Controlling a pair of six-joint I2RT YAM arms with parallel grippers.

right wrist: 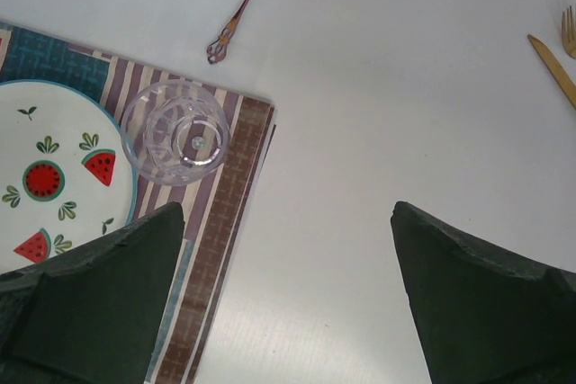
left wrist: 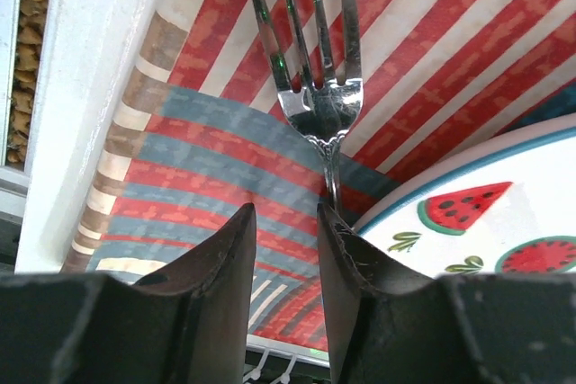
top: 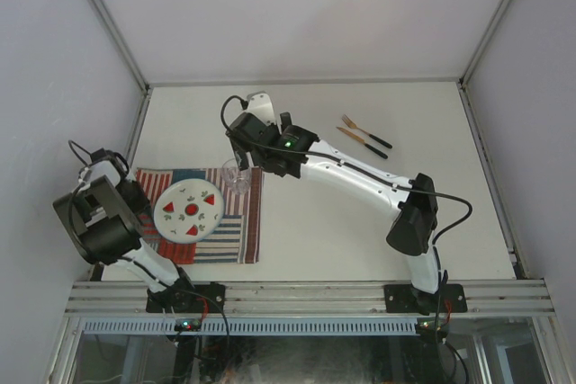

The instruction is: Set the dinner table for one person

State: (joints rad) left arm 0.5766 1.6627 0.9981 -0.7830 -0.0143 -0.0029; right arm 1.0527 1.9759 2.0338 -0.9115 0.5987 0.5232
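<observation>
Looking down my left tool [left wrist: 286, 213], I see the silver fork [left wrist: 315, 105] straight ahead. Its long axis runs directly away from the fingers, with four polished tines pointing off and a slim neck leading back to the handle, which slips out of sight at the inner edge of one finger. The jaws stand narrowly apart with striped cloth showing in the gap, and I cannot tell whether the handle is pinched or only lies beside that finger.

The fork is over the woven red, white and blue placemat [left wrist: 207, 132], just left of the round watermelon-print plate [left wrist: 504, 186]. This arm is much the nearer to it.

My right tool [right wrist: 288, 209] hangs with its jaws wide apart and holds nothing. It is over bare desk [top: 360, 222] just right of the placemat, where a clear glass [right wrist: 175, 132] stands upright on the far right corner. The desk is flat, matte and off-white, spreading beneath everything, with the placemat at its near left. A gold-toned fork [top: 364, 132] and knife [top: 360, 142] with dark handles lie far right, well apart from the setting.
</observation>
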